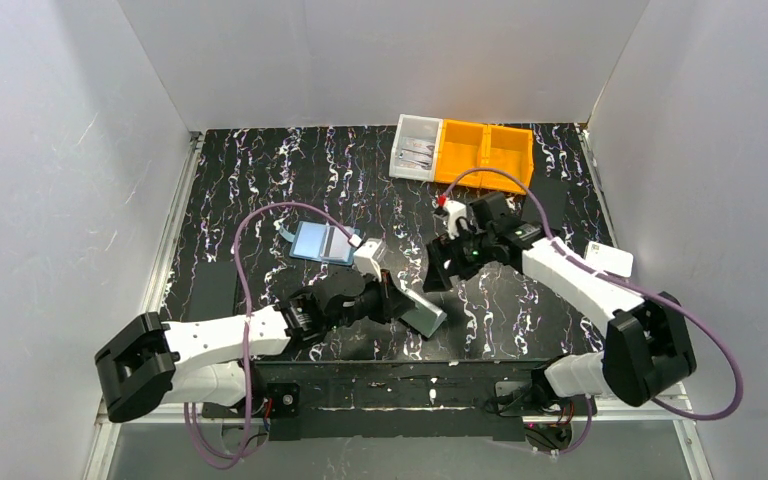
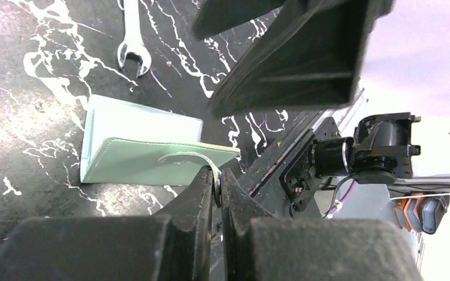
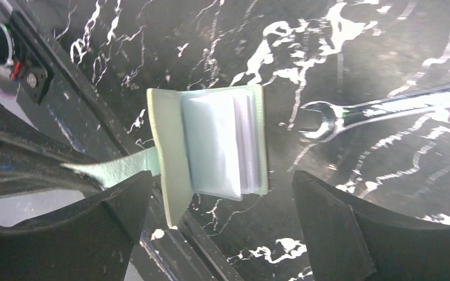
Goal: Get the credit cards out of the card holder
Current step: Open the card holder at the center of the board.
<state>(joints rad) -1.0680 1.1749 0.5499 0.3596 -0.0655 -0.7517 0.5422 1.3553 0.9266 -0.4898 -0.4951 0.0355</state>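
- Left hand up close: clenched on the snap tab of the card holder, which hangs over the counter by the near edge.
- Right hand hangs above it, released wide, straddling it.
- Reckon I'm at the first pull: credit cards look tucked inside, so next needs a careful edge pinch.
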